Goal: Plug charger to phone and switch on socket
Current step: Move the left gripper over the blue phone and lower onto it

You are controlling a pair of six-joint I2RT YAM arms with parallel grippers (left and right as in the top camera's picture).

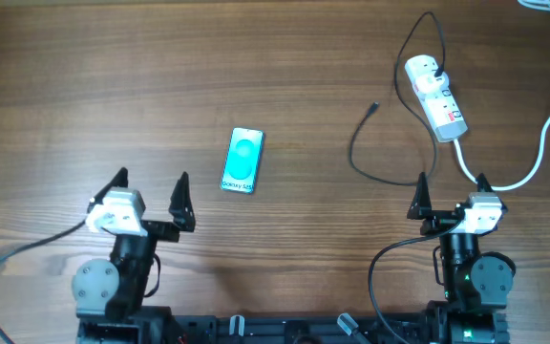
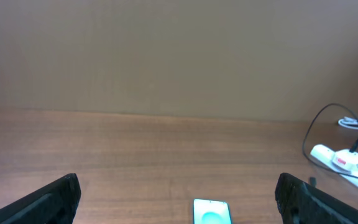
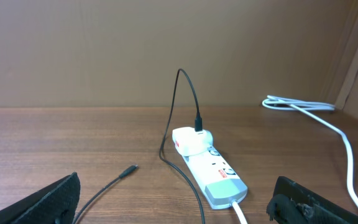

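The phone (image 1: 243,161) lies flat mid-table, teal screen up; its far edge shows in the left wrist view (image 2: 211,211). The power strip (image 1: 437,99) lies at the far right with the charger's white adapter (image 1: 422,72) plugged into its far end; it also shows in the right wrist view (image 3: 211,174). The black cable loops down to a loose connector tip (image 1: 373,109), also seen in the right wrist view (image 3: 128,170). My left gripper (image 1: 151,196) is open and empty, near-left of the phone. My right gripper (image 1: 450,196) is open and empty, nearer than the strip.
The strip's thick white cord (image 1: 533,162) curves from its near end past my right gripper and off the far right corner. The black cable loop (image 1: 390,177) lies just left of my right gripper. Bare wood lies between phone and cable.
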